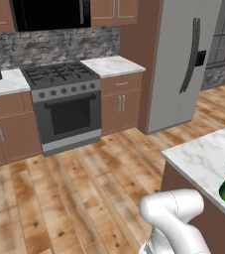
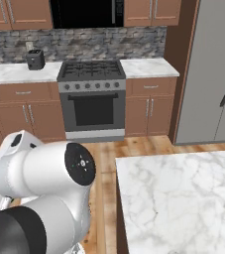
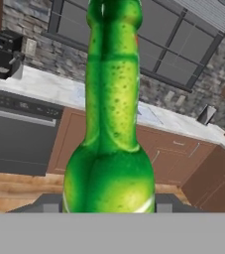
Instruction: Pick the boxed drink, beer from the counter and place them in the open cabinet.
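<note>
Kitchen tally, counted by kind

One green bottle (image 3: pixel 111 124), several marbled counters (image 2: pixel 183 198) on brown bases, one stove (image 1: pixel 64 106) with six knobs across its front, one grey fridge (image 1: pixel 183 59), one black microwave (image 1: pixel 49 14) above the stove, one toaster (image 2: pixel 35 59), one coffee machine (image 3: pixel 5 52), two paned windows (image 3: pixel 168 39), and two fingers (image 3: pixel 166 204) flanking the bottle's base.

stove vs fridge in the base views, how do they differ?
1. The stove is dark grey with a black oven window; the fridge is plain light grey.
2. The stove is low, level with the counters beside it; the fridge stands far taller.
3. The stove has one horizontal bar handle and a row of knobs; the fridge has long curved vertical handles.
Shared: both stand on the wood floor along the same wall run.
</note>
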